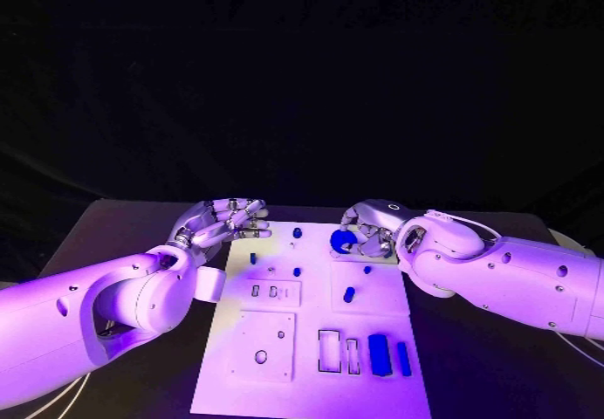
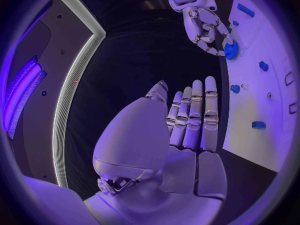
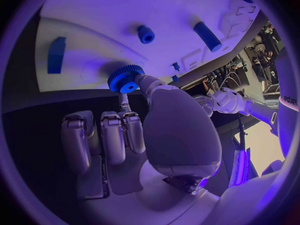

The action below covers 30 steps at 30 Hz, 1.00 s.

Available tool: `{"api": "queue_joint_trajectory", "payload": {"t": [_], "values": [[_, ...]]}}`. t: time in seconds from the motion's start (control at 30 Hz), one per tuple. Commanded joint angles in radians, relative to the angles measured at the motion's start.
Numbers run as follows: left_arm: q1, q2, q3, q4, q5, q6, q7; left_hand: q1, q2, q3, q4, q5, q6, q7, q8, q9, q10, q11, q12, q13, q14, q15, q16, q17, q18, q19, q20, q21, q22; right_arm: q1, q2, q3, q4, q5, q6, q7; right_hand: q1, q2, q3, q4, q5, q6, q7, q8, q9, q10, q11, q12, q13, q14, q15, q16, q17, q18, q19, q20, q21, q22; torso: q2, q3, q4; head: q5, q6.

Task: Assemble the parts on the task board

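Now blue gear (image 1: 341,241) pinched by right robot hand (image 1: 367,232).

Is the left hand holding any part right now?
No. The left hand is empty, fingers straight, off the task board; the right hand holds the blue gear.

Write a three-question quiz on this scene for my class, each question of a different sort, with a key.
1. True or false: the left hand holds a part.
2. Which thing does the right hand grip? A) the long bar at the board's near end; B) the gear; C) a cable.
3. Fill in: the left hand hovers off the ____ edge of the board, seen from the head view.

Key
1. False: its fingers are stretched out, holding nothing.
2. B: thumb and finger pinch the toothed blue gear at the board's far end.
3. Left.
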Motion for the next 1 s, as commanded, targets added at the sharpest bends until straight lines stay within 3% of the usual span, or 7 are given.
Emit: {"api": "queue_joint_trajectory", "payload": {"t": [0.03,0.37,1.0], "values": [[0.002,0.003,0.001,0.002,0.002,0.019,0.005,-0.01,0.001,0.004,0.0,-0.002,0.002,0.009,-0.006,-0.001,0.006,0.004,-0.005,0.0,-0.002,0.004,-0.006,0.001,0.014,0.008,0.001,-0.003,-0.002,0.005,0.011,0.001,0.019,-0.059,-0.051,-0.024,-0.001,0.006,0.005,0.0,0.006,0.04,-0.035,-0.003,0.0,0.061,-0.007,0.005,0.212,0.104,-0.008,0.003,0.263,-0.014,0.103,-0.006,0.003,0.263,-0.001,-0.0012,-0.0011,0.001,0.002],[0.002,0.006,0.001,0.003,0.002,0.02,0.004,-0.01,0.001,0.004,0.0,-0.002,0.002,0.009,-0.006,-0.001,0.006,0.004,-0.005,0.0,-0.002,0.004,-0.006,0.001,0.014,0.008,0.001,-0.003,-0.002,0.008,0.101,0.0,0.01,-0.139,-0.085,-0.053,-0.004,0.006,0.007,0.001,0.006,0.041,-0.035,-0.004,0.0,0.06,-0.007,0.004,0.211,0.104,-0.008,0.003,0.263,-0.014,0.103,-0.007,0.003,0.263,0.001,-0.0021,0.0026,0.002,0.001],[0.002,0.012,0.001,0.002,0.002,0.02,0.005,-0.01,0.001,0.005,-0.001,-0.002,0.002,0.009,-0.006,-0.001,0.006,0.004,-0.006,0.0,-0.002,0.005,-0.007,0.001,0.014,0.008,0.001,-0.004,-0.002,-0.032,0.256,-0.011,-0.112,-0.168,-0.081,-0.055,-0.012,0.003,0.012,0.003,-0.001,0.041,-0.034,-0.009,-0.003,0.059,-0.007,0.003,0.21,0.104,-0.008,0.003,0.263,-0.014,0.103,-0.007,0.003,0.263,0.001,-0.0006,0.0012,0.008,-0.005]]}}
